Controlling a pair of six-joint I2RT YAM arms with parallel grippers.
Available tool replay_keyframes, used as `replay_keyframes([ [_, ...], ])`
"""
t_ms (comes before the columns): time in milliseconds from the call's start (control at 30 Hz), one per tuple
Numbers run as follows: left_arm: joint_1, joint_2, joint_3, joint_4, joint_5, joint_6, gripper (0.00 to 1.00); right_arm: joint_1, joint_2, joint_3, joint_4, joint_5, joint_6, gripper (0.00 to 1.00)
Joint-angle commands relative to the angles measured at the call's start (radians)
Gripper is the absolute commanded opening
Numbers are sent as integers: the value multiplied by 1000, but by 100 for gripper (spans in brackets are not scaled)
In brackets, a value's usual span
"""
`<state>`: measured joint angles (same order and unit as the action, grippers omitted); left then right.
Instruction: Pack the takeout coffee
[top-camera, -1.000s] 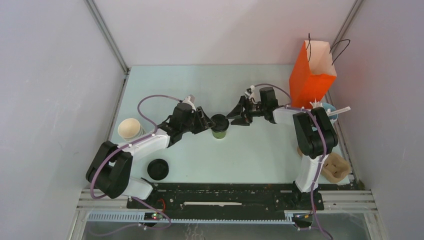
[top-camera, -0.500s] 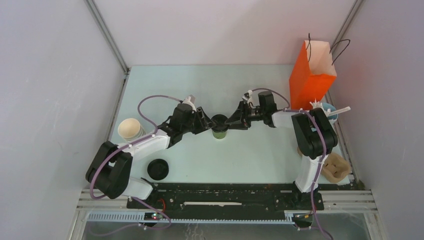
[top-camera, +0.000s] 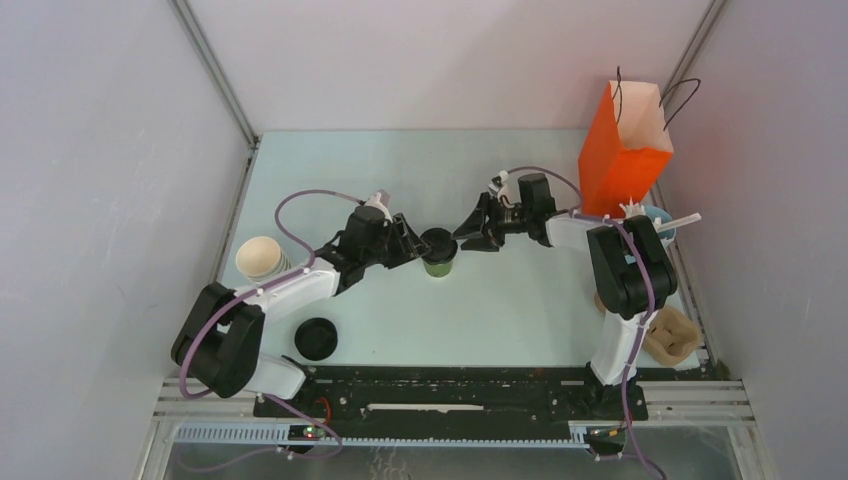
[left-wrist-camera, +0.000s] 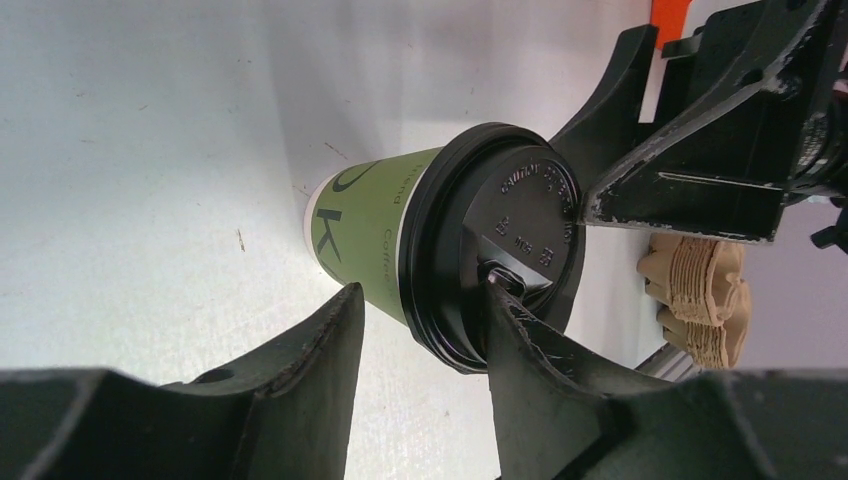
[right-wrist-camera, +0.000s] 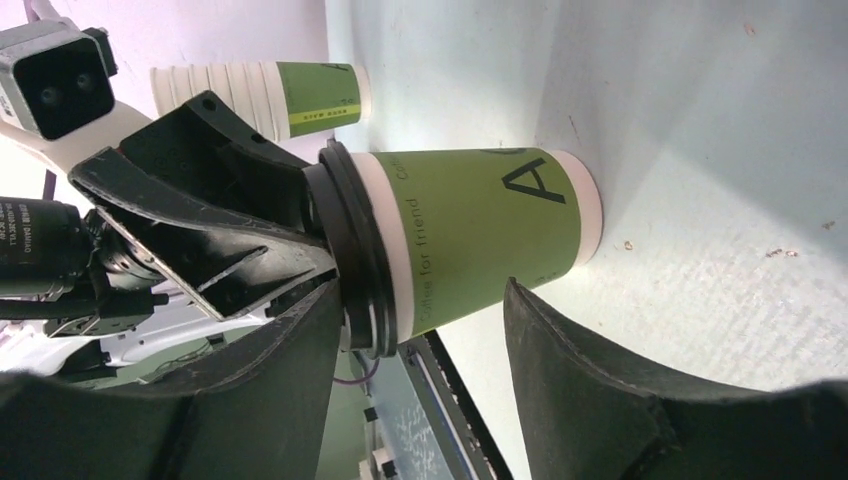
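Note:
One takeout coffee (top-camera: 438, 250), an olive-green cup with a black lid, stands upright mid-table. My left gripper (top-camera: 412, 243) is against its left side. In the left wrist view the cup (left-wrist-camera: 375, 235) lies ahead of the left gripper (left-wrist-camera: 425, 300); one fingertip (left-wrist-camera: 505, 320) rests on the lid's top and the other sits beside the green wall, so the jaws are apart with no grip. My right gripper (top-camera: 470, 232) is just right of the cup. In the right wrist view it (right-wrist-camera: 420, 300) stands open, straddling the cup (right-wrist-camera: 480, 235), with a gap at the wall-side finger.
An orange paper bag (top-camera: 625, 150) stands open at the back right. A lidless cup stack (top-camera: 262, 258) lies at the left and a loose black lid (top-camera: 316, 338) sits near the left arm's base. A cardboard cup carrier (top-camera: 670, 335) is at the right front.
The right gripper moved in to the cup half a second ago, then drew back slightly to the right and closed a little. Left gripper and cup have not moved.

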<state>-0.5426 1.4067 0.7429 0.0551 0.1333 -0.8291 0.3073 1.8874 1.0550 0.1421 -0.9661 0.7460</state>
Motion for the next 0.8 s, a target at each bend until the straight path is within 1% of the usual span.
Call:
replay_keyframes([
  [0, 6, 25, -23, -143, -63, 57, 52, 6, 64, -90, 84, 16, 32, 64],
  [33, 6, 26, -33, -135, -66, 52, 52, 4, 84, -127, 139, 30, 53, 62],
  [100, 7, 26, -62, -121, -70, 42, 51, -5, 118, -169, 160, 94, 60, 56],
  [133, 6, 27, -74, -117, -75, 39, 51, -7, 125, -167, 177, 88, 76, 52],
  [167, 6, 28, -79, -113, -76, 38, 51, -3, 114, -151, 164, 100, 72, 51],
  [200, 6, 31, -81, -111, -73, 39, 51, 9, 90, -116, 81, 141, 27, 51],
  [233, 6, 34, -77, -112, -67, 40, 51, 23, 69, -62, -31, 187, -33, 52],
  [267, 6, 36, -66, -117, -64, 42, 51, 31, 51, -24, -105, 197, -71, 53],
  [333, 6, 30, -52, -127, -62, 48, 50, 21, 3, 3, -77, 129, -47, 58],
  [400, 6, 23, -43, -136, -65, 55, 50, 3, -42, 17, -34, 98, -17, 67],
  [467, 6, 20, -38, -142, -66, 60, 51, 5, -34, 71, -51, 64, -23, 74],
  [533, 6, 23, -32, -141, -62, 63, 51, 24, 20, 162, -109, 51, -57, 76],
  [600, 6, 30, -27, -143, -57, 63, 51, 46, 76, 203, -126, 41, -66, 76],
  [700, 7, 30, -26, -141, -56, 61, 51, 54, 132, 207, -63, 28, -27, 75],
  [767, 6, 30, -29, -141, -59, 62, 50, 55, 166, 212, -50, 35, -18, 74],
])
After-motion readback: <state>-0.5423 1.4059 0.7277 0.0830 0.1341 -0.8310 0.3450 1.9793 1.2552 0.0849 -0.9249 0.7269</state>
